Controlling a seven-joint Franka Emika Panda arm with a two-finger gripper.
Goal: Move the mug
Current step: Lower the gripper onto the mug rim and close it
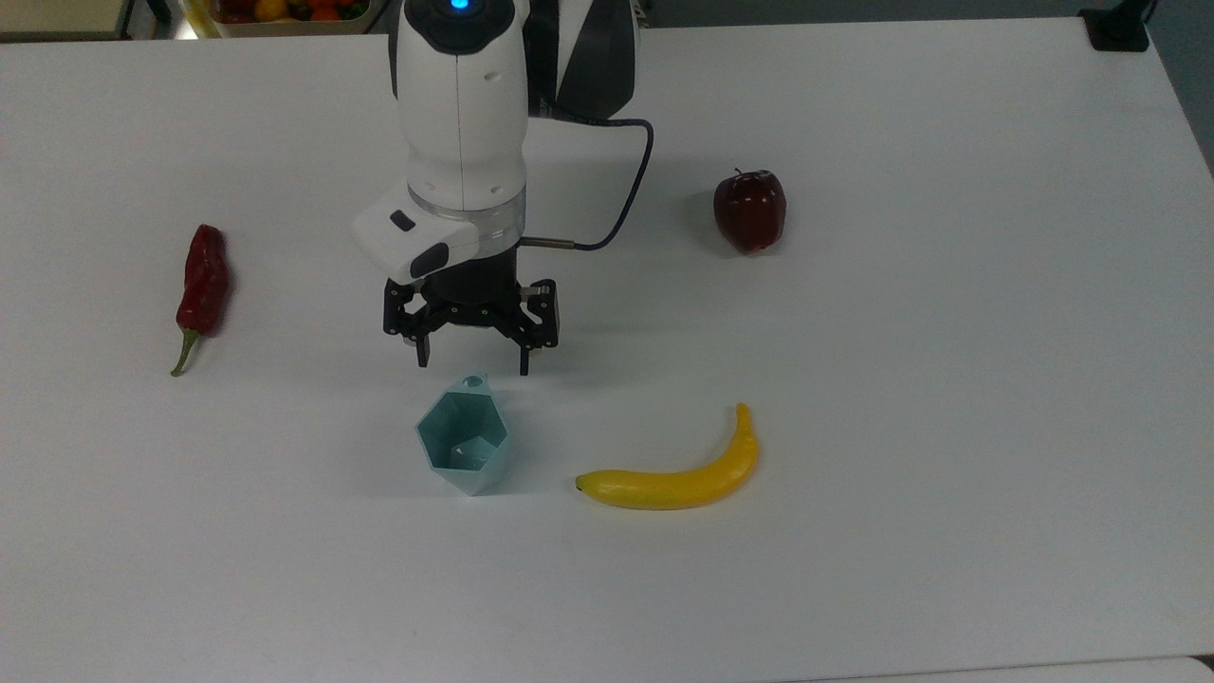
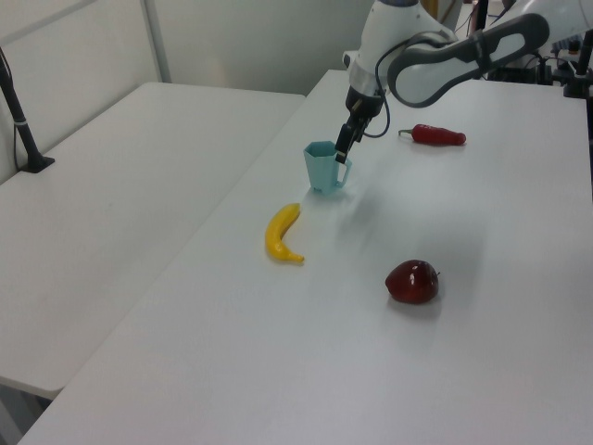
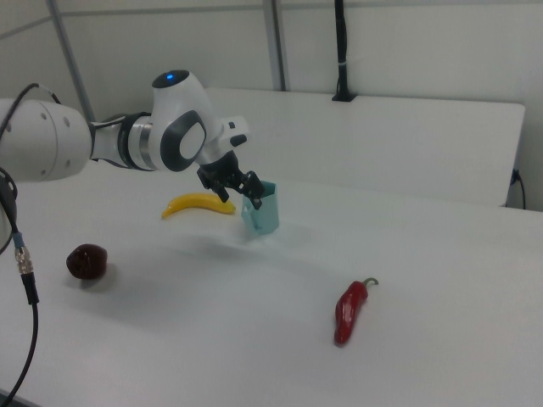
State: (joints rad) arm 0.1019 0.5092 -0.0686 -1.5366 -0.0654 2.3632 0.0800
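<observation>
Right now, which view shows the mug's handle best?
The top view: the mug shows its holed tab toward the open gripper. In the left view the fingers cross it; in the right view they hide its upper part.
</observation>
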